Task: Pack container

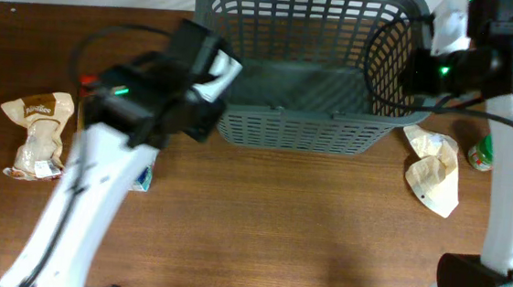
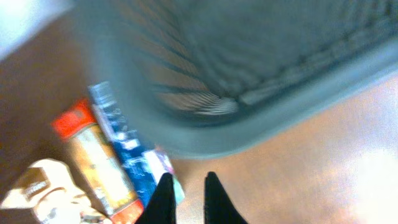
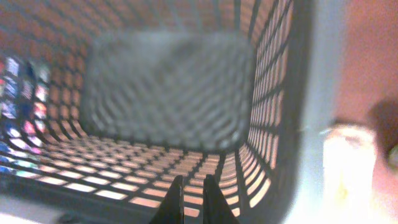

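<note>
At top centre the container stands on the worktop. The left end effector and right end effector are each slightly open (nothing held).

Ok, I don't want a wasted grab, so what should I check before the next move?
1. Basket has room: ok, it looks empty.
2. Left gripper free: ok, nothing between the jaws.
3. Right gripper free: ok, nothing between the jaws; it hangs over the basket's inside.
4. A packet near the left gripper: ok, the blue packet lies just beside it, outside the basket.
5. A packet on the right: ok, the beige packet lies on the table right of the basket, probably within reach.
6. Left wrist view sharp enough to aim: not ok, it is blurred.
</note>
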Tool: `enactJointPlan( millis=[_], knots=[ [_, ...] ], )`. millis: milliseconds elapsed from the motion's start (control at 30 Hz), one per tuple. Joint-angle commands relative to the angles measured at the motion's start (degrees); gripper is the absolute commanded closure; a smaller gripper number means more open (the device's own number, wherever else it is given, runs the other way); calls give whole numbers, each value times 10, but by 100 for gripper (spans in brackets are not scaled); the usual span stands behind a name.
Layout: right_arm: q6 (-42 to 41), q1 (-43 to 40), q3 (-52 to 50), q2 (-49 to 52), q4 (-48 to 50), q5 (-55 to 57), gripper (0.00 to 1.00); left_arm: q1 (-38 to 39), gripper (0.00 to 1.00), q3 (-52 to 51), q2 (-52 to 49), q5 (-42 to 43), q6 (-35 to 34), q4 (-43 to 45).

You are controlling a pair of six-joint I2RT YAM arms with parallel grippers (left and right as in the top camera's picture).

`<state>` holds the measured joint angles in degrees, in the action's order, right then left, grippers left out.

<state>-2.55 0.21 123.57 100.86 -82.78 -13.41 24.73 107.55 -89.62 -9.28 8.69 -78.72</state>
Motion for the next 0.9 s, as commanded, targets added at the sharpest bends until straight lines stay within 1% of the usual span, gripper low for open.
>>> enactJointPlan(
  millis=[0, 133, 233, 367, 567, 633, 867],
  knots=[
    [4, -23, 84, -35, 3, 8, 96, -69, 93, 29, 71, -17, -33, 12],
    [3, -52, 95, -32, 16, 55, 96, -135, 92, 29, 95, -17, -38, -1],
    [-14, -90, 94, -2, 23, 95, 96, -176, 93, 29, 107, -15, -65, -11],
    [-40, -119, 94, 47, 27, 89, 96, -186, 93, 29, 110, -15, -66, -12],
    [-48, -122, 94, 131, 40, 40, 96, -186, 93, 29, 110, -15, -66, -13],
    [-57, -122, 94, 152, 47, 5, 96, -186, 92, 29, 110, -15, -66, -15],
    [-57, -111, 94, 170, 90, -63, 96, -186, 93, 29, 110, -15, -66, -22]
  ],
)
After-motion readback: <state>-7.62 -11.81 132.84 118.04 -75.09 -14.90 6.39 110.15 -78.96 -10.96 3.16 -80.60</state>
